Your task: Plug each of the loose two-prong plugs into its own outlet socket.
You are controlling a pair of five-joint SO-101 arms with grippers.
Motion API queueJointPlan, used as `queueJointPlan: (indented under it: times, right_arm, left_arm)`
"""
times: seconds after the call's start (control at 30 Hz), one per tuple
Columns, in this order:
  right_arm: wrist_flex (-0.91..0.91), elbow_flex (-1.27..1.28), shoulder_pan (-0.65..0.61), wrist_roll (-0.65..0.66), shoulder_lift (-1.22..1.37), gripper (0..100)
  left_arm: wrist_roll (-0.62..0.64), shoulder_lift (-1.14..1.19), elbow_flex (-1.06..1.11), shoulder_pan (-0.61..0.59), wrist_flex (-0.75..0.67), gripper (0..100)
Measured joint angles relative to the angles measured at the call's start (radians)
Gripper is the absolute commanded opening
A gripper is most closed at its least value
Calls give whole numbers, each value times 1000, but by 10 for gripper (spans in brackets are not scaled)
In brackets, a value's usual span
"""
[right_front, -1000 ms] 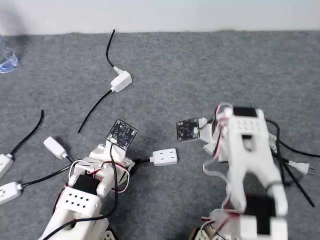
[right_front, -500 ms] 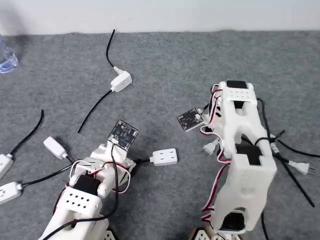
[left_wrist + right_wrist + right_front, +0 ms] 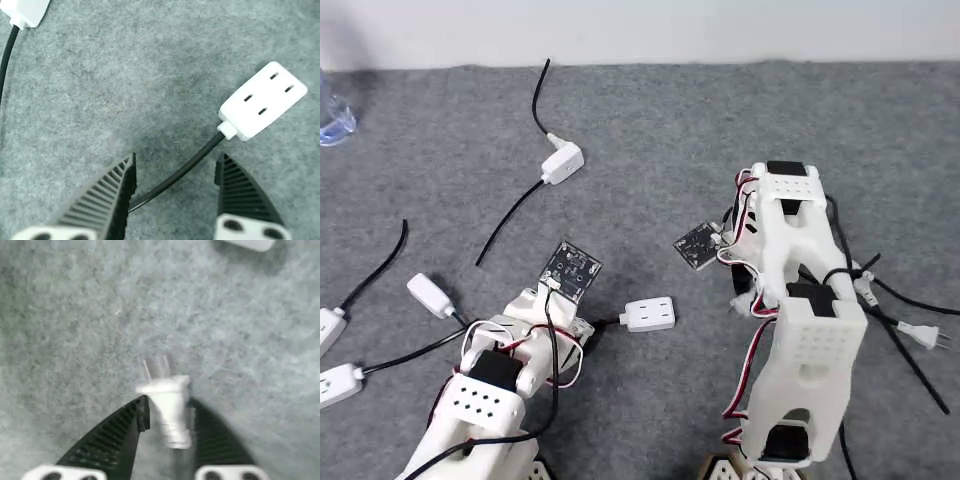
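**Right jaws clench a plug; left jaws stand wide over the socket's cord**

The white two-prong plug (image 3: 171, 426) is grasped between the black ribbed fingers of the right gripper (image 3: 168, 407). Its prongs point away from the wrist, over the grey felt-like table cover (image 3: 75, 315). In the high view, the flat white outlet socket block (image 3: 650, 314) lies just toward 6 o'clock from the table's middle. The left gripper (image 3: 176, 162) has its jaws released, one on each side of the socket's black cord (image 3: 186, 167), near the block. A second white two-prong plug (image 3: 923, 336) lies loose at 4 o'clock. A white angled plug (image 3: 563, 162) on a black lead lies at 11 o'clock.
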Motion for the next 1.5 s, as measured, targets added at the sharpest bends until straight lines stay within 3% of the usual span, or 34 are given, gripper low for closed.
queueJointPlan:
  times: [0.43,0.73,0.9,1.07,1.27,1.5]
  right_arm:
    - [-8,-17,-21,-37,5,9]
    - [-48,-196,-163,-443,11,9]
    - [-104,-249,-172,-744,17,9]
    - [-110,-250,-169,-937,25,48]
    - [-110,-250,-132,-921,25,268]
    - [-64,-250,-132,-779,25,188]
  left_arm:
    - [0,0,0,0,0,241]
    - [0,0,0,0,0,241]
    - [0,0,0,0,0,241]
    - [0,0,0,0,0,241]
    - [0,0,0,0,0,240]
    - [0,0,0,0,0,240]
